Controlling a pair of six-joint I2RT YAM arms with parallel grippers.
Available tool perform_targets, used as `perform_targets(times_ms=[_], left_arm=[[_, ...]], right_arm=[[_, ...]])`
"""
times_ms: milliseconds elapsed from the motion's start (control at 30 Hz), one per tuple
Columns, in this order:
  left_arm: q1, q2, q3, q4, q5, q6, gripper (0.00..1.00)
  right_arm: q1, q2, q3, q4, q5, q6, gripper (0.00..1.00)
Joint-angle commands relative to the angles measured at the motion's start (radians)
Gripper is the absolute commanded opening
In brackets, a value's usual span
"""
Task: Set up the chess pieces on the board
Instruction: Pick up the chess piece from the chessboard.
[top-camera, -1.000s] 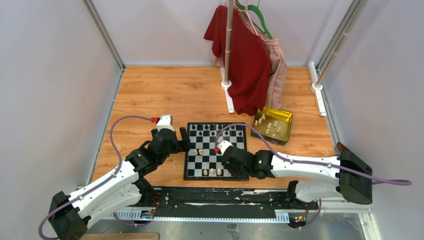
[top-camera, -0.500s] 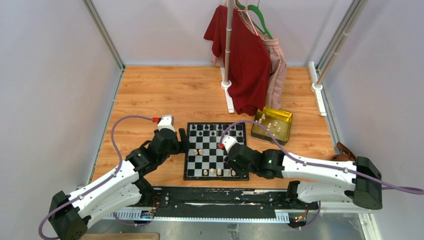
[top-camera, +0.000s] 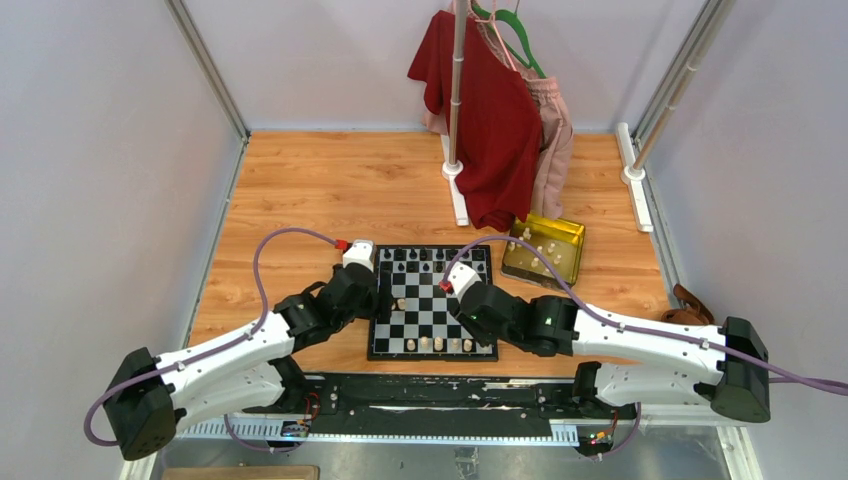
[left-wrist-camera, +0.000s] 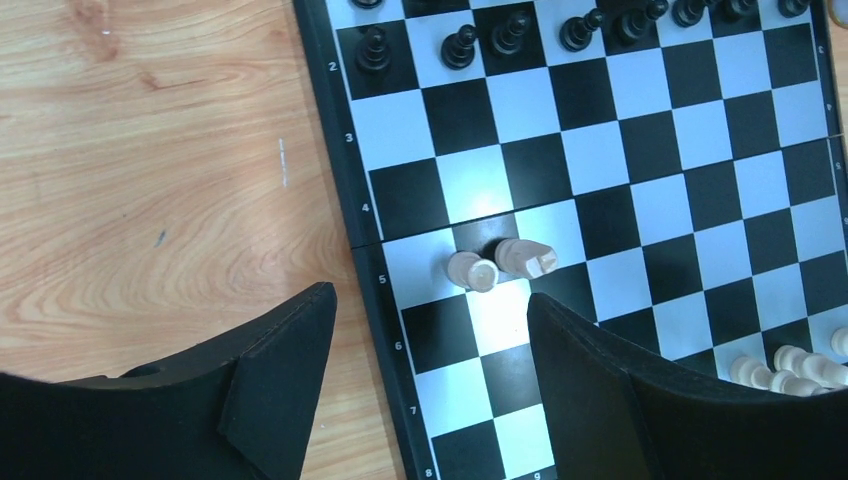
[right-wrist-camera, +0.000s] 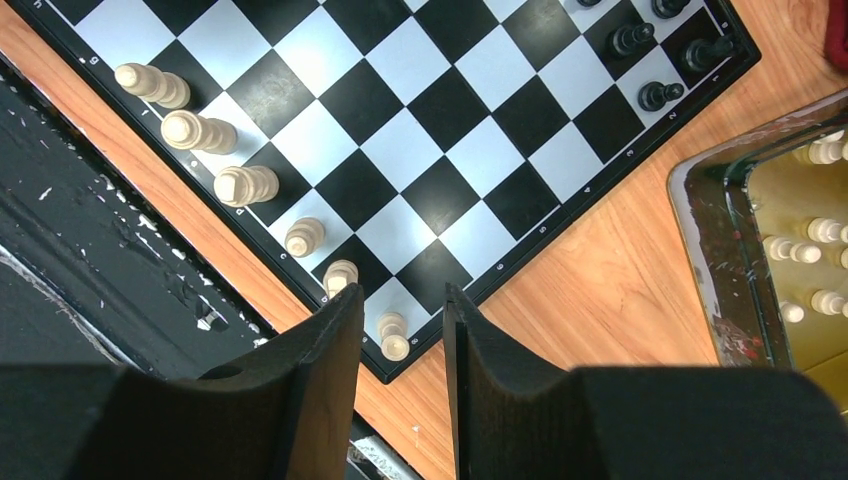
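Left fingers: spread wide, empty, pointed down over two cream wooden chessmen on black-and-white checkered board. Right fingers: narrowly parted, empty, above board's right edge.

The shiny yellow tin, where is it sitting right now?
In the top view the yellow tin sits on the wooden table just off the board at its far right corner, close by the hanging red shirt.

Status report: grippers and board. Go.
Left gripper open, empty, over board, left edge. Right gripper open, empty, over its right side. Black pieces at far end, six cream pieces on near row, two more mid-board by left gripper. Tin holds more.
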Motion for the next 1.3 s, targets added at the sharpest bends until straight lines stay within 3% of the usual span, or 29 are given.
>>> perform_targets(times_ms=[0,500,1267], left_arm=[[-0.013,0.017,0.003,0.093,0.024,0.041,0.75],[-0.016,0.136,-0.026,0.185,0.048,0.145,0.59],[-0.016,0.198,-0.062,0.31,0.07,0.168,0.54]], right_arm=[[0.012,-0.027,0.022,-0.027,0.045,-0.019,0.39],[0.001,-0.034,0.016,-0.027,0.059,-0.023,0.39],[-0.013,-0.012,0.011,-0.012,0.049,-0.033,0.39]])
